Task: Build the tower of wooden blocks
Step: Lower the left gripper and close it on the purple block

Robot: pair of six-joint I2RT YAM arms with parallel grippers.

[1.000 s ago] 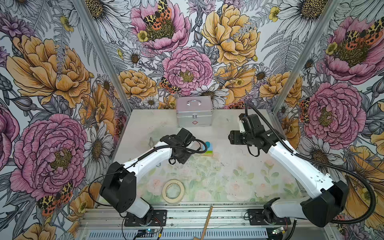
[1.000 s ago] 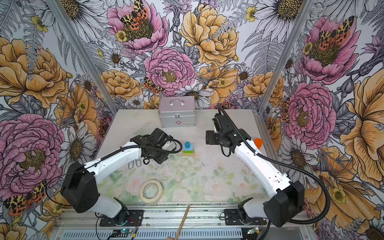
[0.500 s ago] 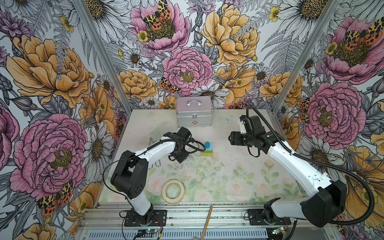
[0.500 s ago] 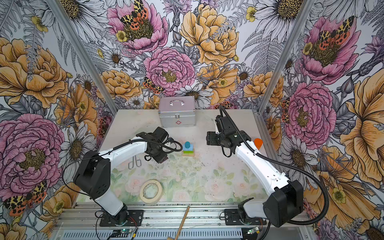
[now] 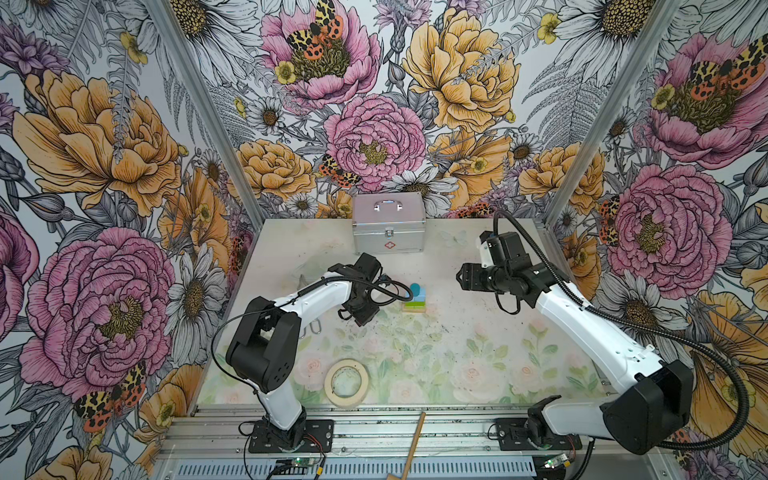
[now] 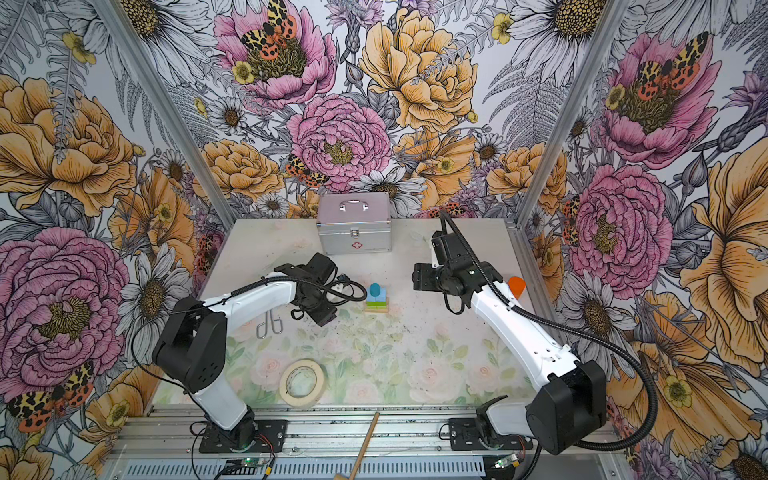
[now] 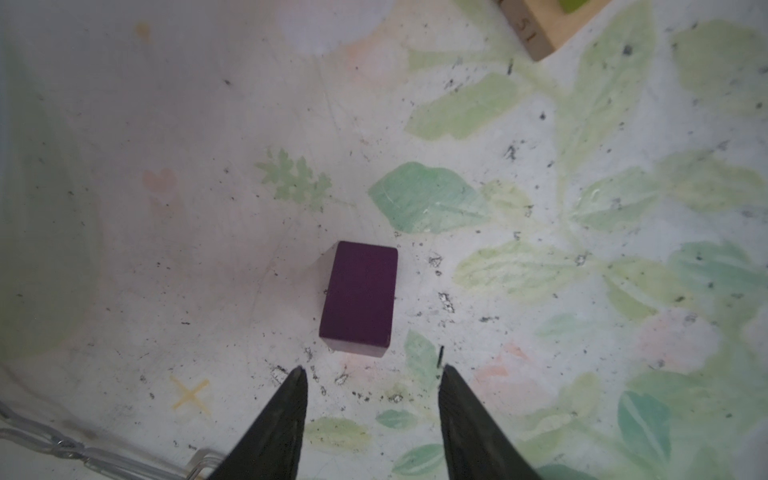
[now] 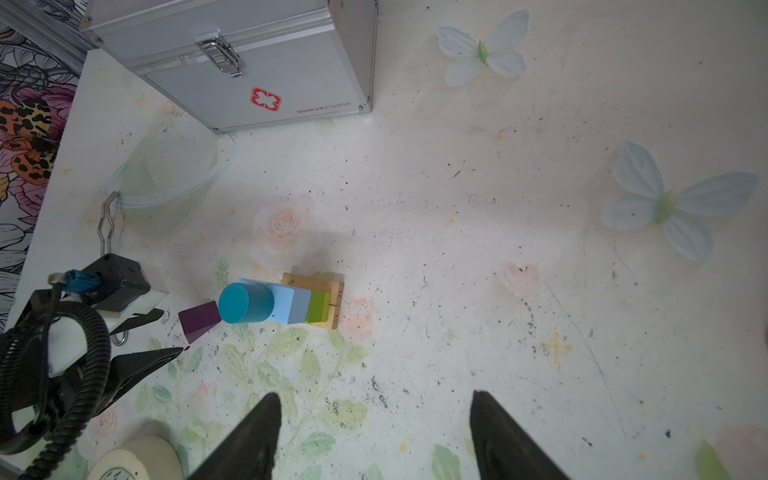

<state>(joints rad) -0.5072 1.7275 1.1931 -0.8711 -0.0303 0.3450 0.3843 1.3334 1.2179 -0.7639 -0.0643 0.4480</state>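
Left pincer (image 7: 372,369) spread, aimed down; right pincer (image 8: 375,394) spread (both empty).

The roof block (image 8: 198,322) lies left of the tower (image 5: 414,298), case (image 5: 389,226) behind, tape roll (image 5: 347,382) before.

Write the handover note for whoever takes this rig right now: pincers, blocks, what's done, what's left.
Left pincer: open, empty, jaws pointing at the purple block just ahead.
Right pincer: open, empty, held off to the side of the tower.
Blocks: the tower has tan bars at the base, then a lime-green block, a light-blue block and the teal cylinder on top. The purple block lies on the table beside it.
Done: everything stacked except the purple block.
Left: grasp the purple block and, most likely, cap the cylinder.
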